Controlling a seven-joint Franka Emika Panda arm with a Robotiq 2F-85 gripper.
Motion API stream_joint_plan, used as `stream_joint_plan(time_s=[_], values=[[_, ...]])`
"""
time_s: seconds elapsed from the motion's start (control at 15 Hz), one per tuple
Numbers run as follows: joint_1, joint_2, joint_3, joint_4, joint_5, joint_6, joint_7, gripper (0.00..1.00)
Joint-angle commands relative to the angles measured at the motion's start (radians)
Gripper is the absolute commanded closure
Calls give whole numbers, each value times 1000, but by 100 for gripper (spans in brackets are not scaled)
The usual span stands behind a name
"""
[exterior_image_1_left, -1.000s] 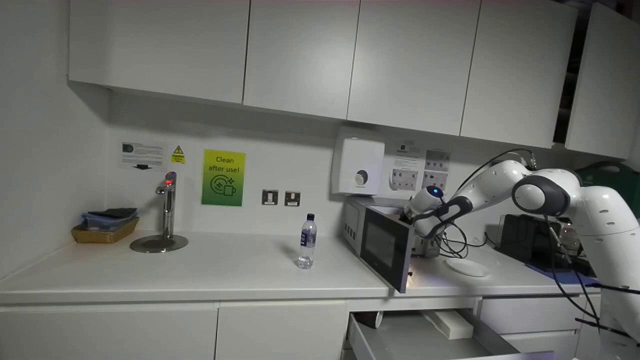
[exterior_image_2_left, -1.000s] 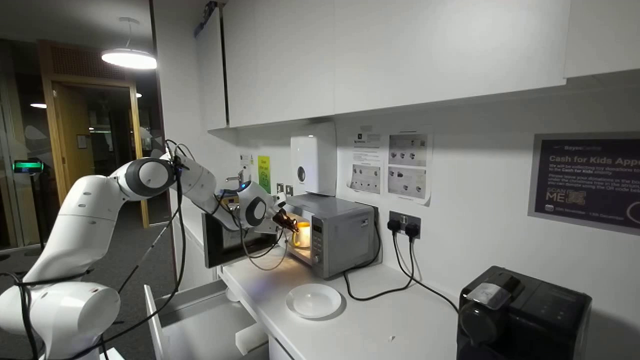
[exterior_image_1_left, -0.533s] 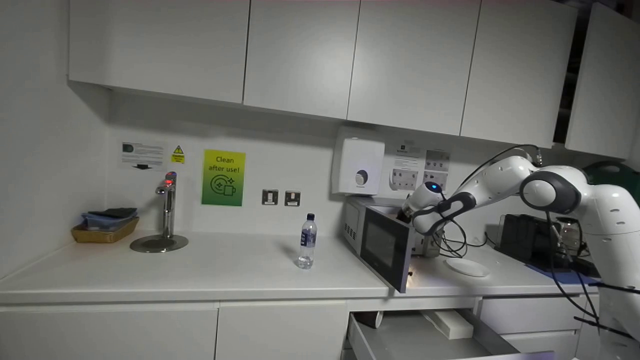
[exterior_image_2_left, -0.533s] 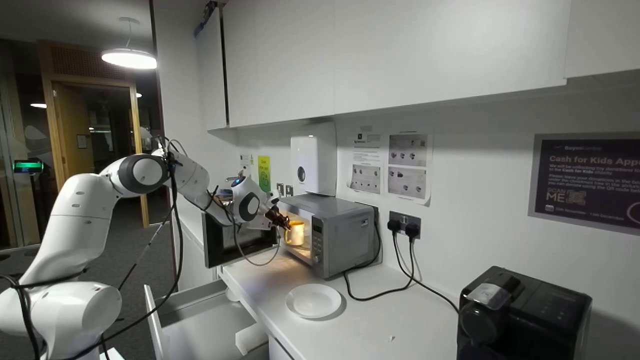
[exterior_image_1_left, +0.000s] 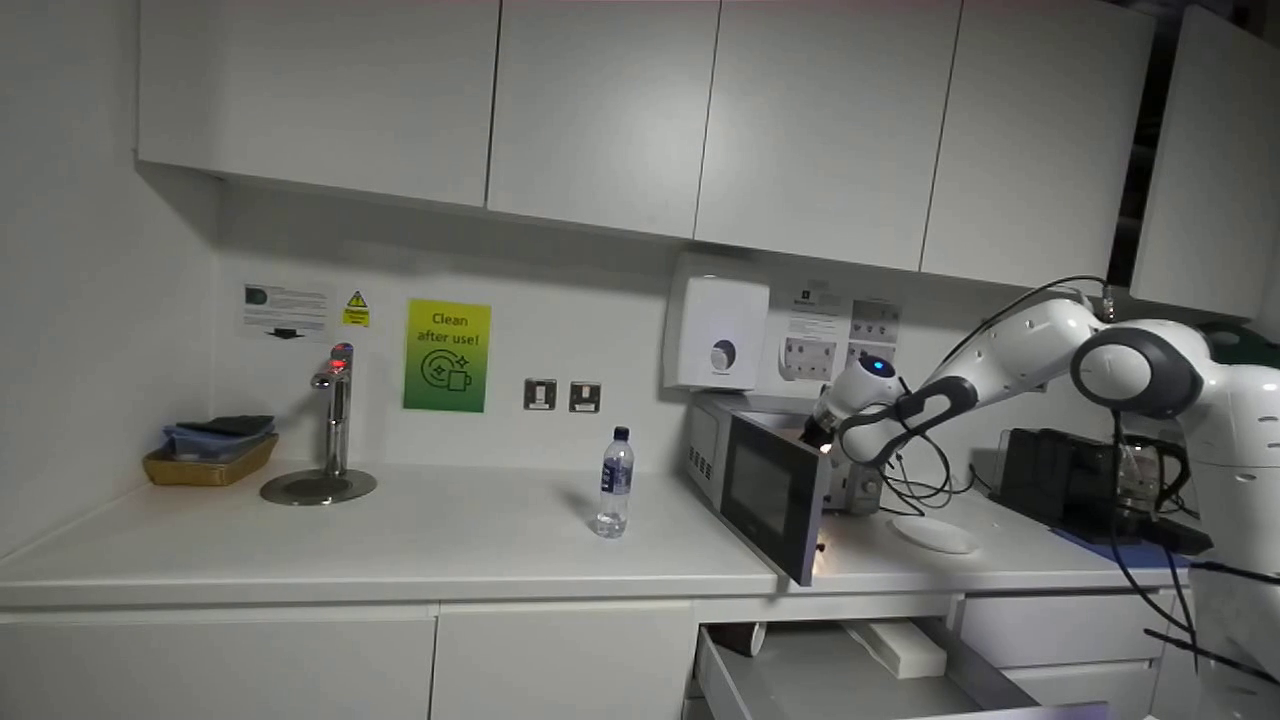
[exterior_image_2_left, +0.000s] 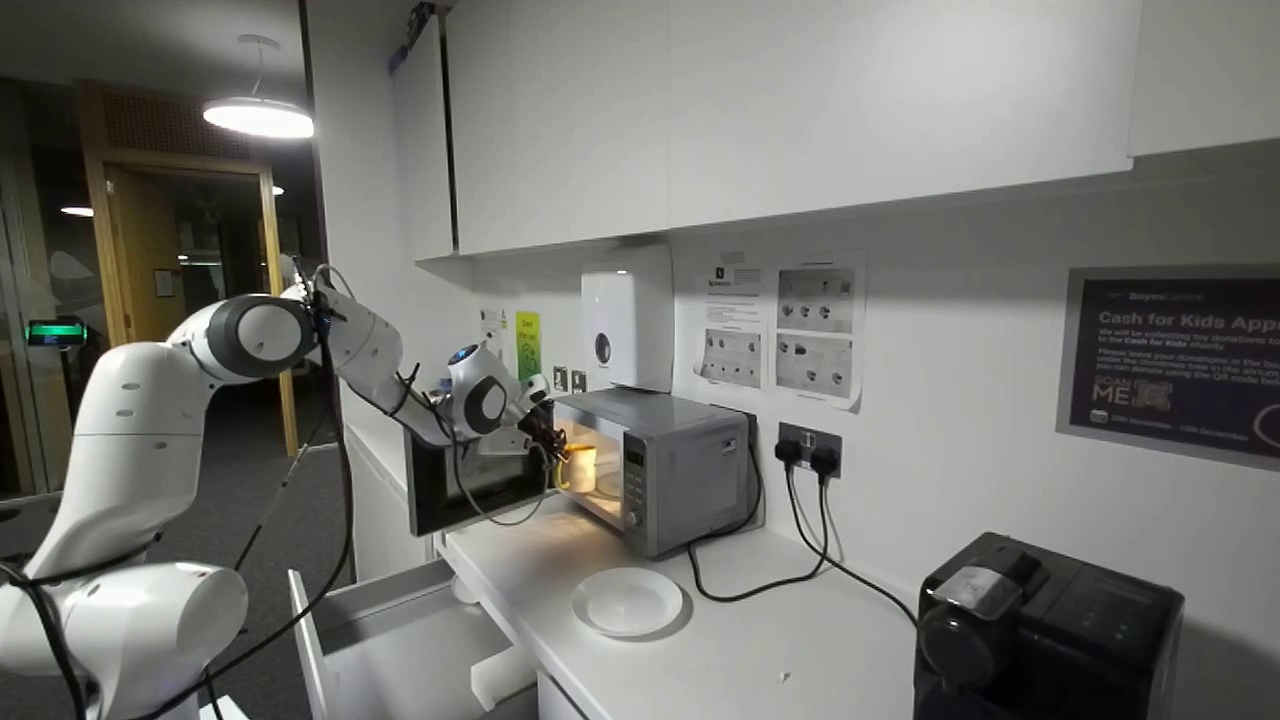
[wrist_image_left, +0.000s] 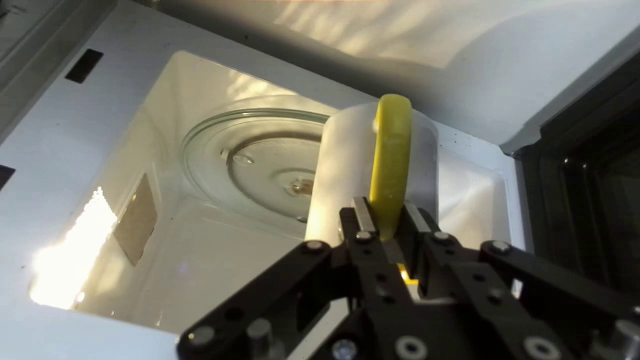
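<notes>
Tool (wrist_image_left: 388, 217) clamped on mug (wrist_image_left: 342, 160) by yellow handle (wrist_image_left: 392, 147); deeper inside microwave (exterior_image_2_left: 690, 480) earlier, mug now at opening, perhaps partly out.

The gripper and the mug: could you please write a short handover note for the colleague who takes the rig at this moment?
Gripper: shut on the yellow handle of the mug.
Things: the mug is at the mouth of the microwave, the glass turntable visible beside it in the wrist view; the door stands open. A white plate lies on the counter and a drawer below is open.
Done: the mug is gripped and has moved outward over the last second.
Left, probably: bring the mug fully clear, watching the open door, then set it down and let go.
</notes>
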Motion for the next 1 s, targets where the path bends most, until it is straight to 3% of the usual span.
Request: stream_joint_plan(time_s=[0.0, 0.47, 0.93], values=[[61, -123, -52, -82, -95, -38, 9, 96], [101, -257, -85, -160, -253, -58, 6, 96], [83, -407, -54, -303, -266, -54, -34, 96]])
